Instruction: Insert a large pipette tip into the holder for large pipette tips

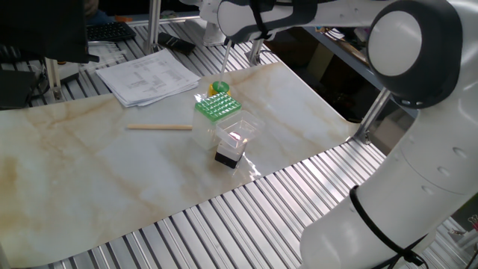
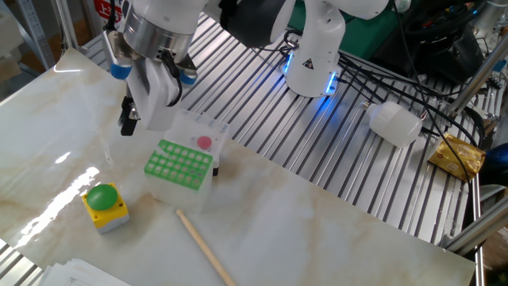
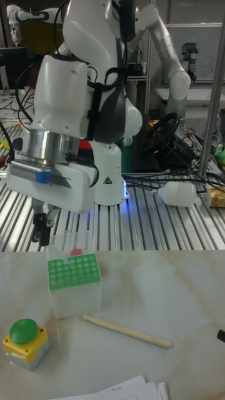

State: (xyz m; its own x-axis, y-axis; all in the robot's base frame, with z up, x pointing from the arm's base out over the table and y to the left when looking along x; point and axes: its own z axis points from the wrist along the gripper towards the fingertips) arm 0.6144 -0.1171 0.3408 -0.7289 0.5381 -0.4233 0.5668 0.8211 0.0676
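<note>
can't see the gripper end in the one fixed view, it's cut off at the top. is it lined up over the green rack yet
Observer: No. In the other fixed view the gripper hangs beside the green rack, over bare table, not above its holes.
Operator: is it holding the tip
Observer: Seemingly yes, a thin tip hangs below it in the cut-off view. In the tall fixed view its jaws stand close together, but no clear cone shows between them.
Operator: touching anything down there
Observer: Seemingly not. The tall fixed view shows the jaw ends higher than the rack's top face, with a gap to the clear box behind the rack.
</note>
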